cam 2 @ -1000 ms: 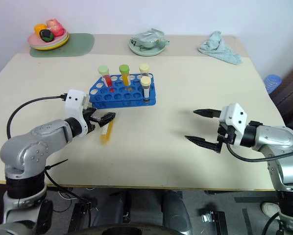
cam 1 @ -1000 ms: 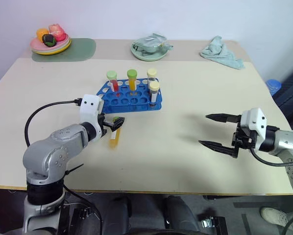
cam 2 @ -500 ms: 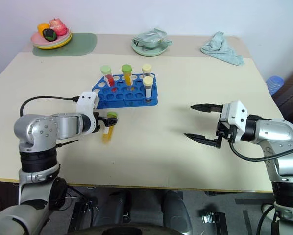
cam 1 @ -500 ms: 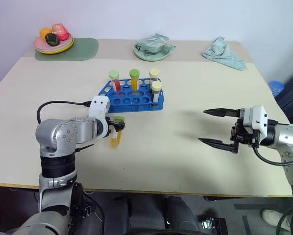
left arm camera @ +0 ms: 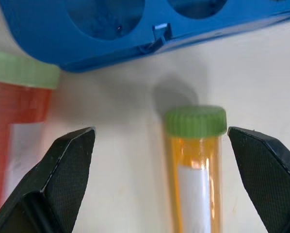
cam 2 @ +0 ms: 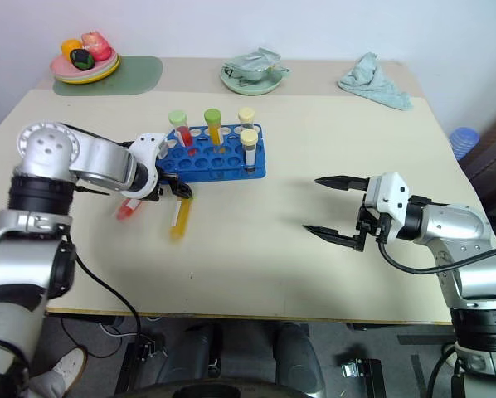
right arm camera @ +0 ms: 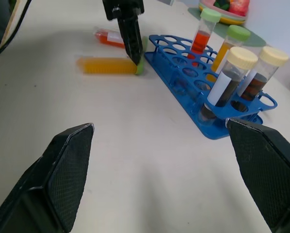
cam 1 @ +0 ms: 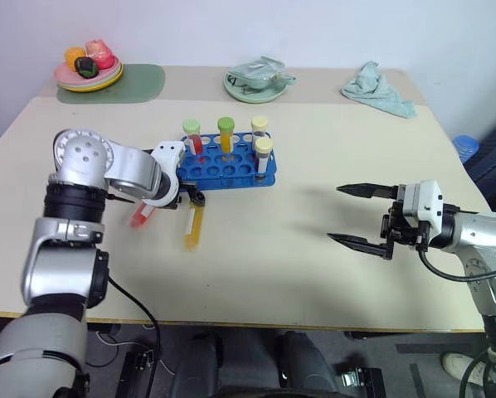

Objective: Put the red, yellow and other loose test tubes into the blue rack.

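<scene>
l arm (cam 1: pixel 161 178) swung up – yellow tube (cam 1: pixel 193 228) flat

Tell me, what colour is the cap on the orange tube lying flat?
Green, clearest in the left wrist view: cap.

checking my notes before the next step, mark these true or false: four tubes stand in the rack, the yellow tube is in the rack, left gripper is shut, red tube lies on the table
Four tubes stand in the rack: true.
The loose yellow tube is in the rack: false, it lies on the table beside it.
The left gripper is shut: false, it is open over the yellow tube's cap.
A red tube lies on the table: true.
</scene>
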Robot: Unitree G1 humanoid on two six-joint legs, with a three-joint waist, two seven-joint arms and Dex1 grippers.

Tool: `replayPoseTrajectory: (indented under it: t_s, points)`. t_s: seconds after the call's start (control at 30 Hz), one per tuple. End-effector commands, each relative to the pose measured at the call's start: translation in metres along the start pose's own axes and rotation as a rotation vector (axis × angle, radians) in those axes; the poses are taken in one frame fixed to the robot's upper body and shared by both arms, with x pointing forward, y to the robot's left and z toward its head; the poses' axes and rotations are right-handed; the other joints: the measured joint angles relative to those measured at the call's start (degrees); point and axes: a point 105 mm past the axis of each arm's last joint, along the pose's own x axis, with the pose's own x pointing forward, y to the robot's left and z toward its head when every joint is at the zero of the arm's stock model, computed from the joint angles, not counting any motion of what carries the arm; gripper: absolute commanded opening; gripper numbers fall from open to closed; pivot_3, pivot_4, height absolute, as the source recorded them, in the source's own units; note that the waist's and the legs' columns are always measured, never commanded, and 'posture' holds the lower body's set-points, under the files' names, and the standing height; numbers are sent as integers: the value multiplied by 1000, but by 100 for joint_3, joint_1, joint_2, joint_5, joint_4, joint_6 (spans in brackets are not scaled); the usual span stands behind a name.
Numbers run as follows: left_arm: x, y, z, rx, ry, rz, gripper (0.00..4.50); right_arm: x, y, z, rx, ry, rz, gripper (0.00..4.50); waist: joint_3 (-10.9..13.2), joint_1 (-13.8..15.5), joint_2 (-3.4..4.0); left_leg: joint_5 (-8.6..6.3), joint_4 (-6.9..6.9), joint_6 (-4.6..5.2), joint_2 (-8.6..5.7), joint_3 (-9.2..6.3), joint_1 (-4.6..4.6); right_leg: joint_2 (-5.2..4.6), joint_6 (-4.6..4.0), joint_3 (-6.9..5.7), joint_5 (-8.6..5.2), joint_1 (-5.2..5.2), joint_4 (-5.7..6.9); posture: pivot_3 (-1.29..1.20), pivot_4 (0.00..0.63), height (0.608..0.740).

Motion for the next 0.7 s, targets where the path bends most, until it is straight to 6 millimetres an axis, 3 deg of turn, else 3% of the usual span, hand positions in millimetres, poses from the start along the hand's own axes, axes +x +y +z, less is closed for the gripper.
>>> replayPoseTrajectory:
  t_s: [0.03,0.3,0.7]
  points:
    - [-14,-7,3,49,17,-22,4500,4,2,13,-35,-44,-17,4465,0,-7,0,12,0,-21,0,0,0,0,0,0,0,0,1,0,150,740]
    - [-21,-14,0,80,49,-40,4500,8,5,10,-21,-54,-32,4465,0,-2,0,15,-1,-26,-1,6,0,1,0,0,0,0,0,0,150,740]
    - [1,-13,-12,-23,42,-20,4500,11,3,9,-11,-64,-28,4465,0,5,-1,17,1,-29,-2,17,-2,1,-1,0,-1,1,-4,0,150,740]
